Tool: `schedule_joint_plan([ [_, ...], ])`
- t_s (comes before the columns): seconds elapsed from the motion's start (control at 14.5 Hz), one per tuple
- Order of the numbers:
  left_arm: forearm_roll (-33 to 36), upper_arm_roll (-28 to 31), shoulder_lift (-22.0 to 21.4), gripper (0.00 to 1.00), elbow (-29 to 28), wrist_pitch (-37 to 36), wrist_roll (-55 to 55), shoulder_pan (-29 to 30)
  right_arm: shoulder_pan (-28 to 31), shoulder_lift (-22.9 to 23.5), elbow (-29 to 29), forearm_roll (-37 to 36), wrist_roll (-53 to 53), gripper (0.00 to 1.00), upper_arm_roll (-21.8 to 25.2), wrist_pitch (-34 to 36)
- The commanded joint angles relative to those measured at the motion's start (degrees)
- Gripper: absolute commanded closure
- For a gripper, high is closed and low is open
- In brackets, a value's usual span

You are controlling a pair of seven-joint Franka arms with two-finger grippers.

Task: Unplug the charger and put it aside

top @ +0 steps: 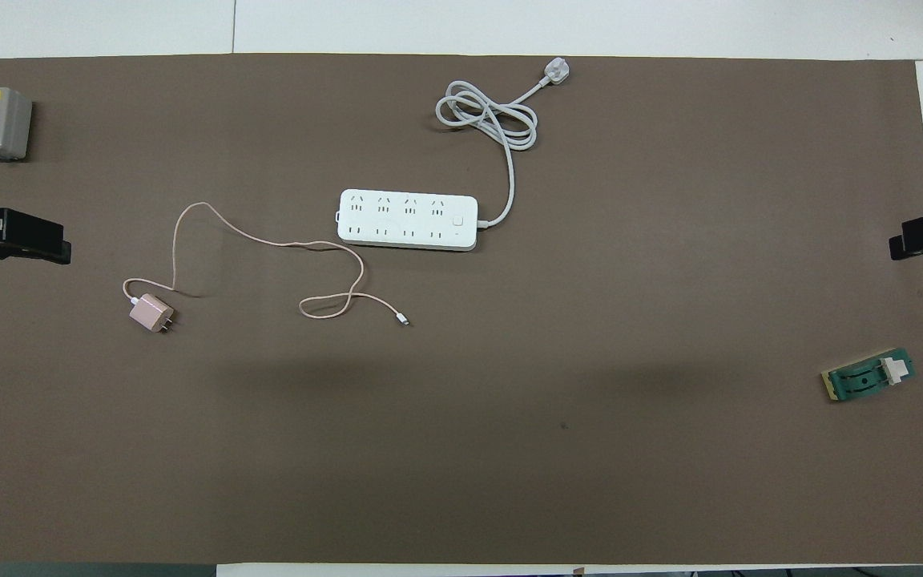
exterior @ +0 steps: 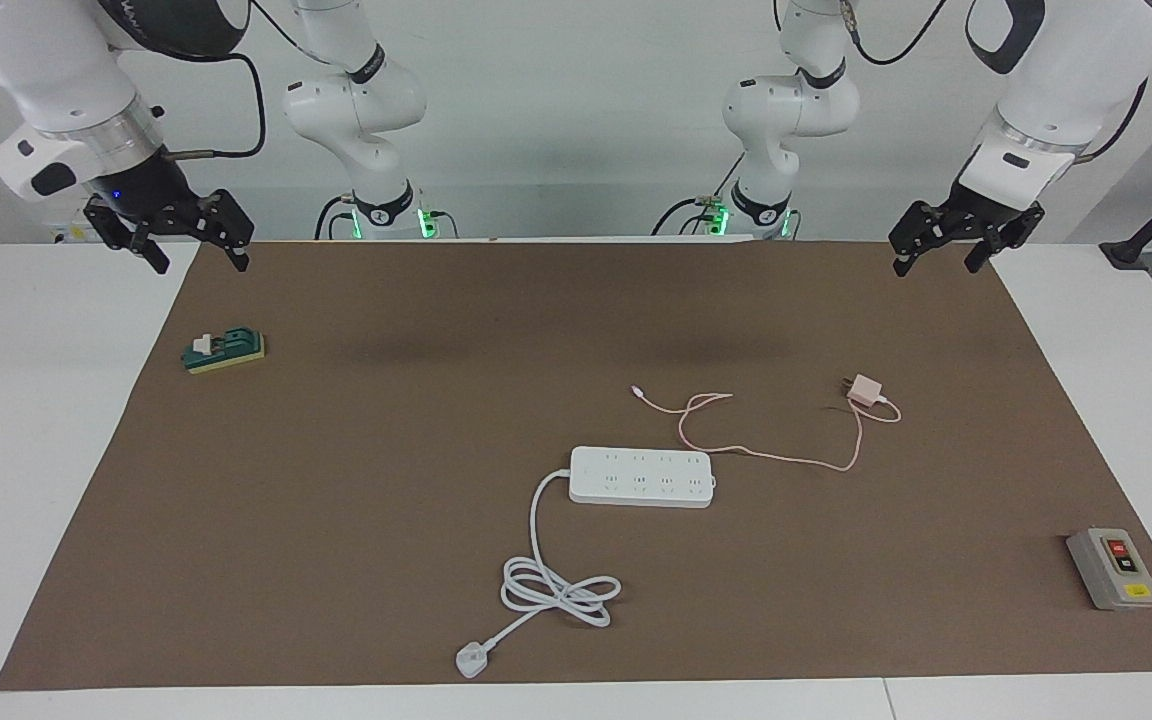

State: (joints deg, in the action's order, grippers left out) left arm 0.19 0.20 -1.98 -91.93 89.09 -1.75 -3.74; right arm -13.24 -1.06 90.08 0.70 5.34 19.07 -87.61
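Observation:
The charger is a small pale-pink cube lying on the brown mat with its prongs bare. It is apart from the white power strip, nearer to the robots and toward the left arm's end. Its thin pink cable loops loosely across the mat and runs close past the strip's end. In the overhead view the charger and the strip are also apart. My left gripper hangs open and empty over the middle of the mat's left edge. My right gripper hangs open and empty over the middle of the mat's right edge.
The strip's thick white cord coils toward the table's edge farthest from the robots. A grey switch box sits at the left arm's end. A small green block sits at the right arm's end. White table surrounds the mat.

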Motion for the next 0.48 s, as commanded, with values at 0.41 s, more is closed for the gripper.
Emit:
schedule_joint_plan([
  [0.41,-1.16,1.03,-0.21,0.00,0.35,-0.94,1.31,-0.74,0.23,-0.17,-0.08,0.70,-0.51,0.00,-0.35,-0.54],
])
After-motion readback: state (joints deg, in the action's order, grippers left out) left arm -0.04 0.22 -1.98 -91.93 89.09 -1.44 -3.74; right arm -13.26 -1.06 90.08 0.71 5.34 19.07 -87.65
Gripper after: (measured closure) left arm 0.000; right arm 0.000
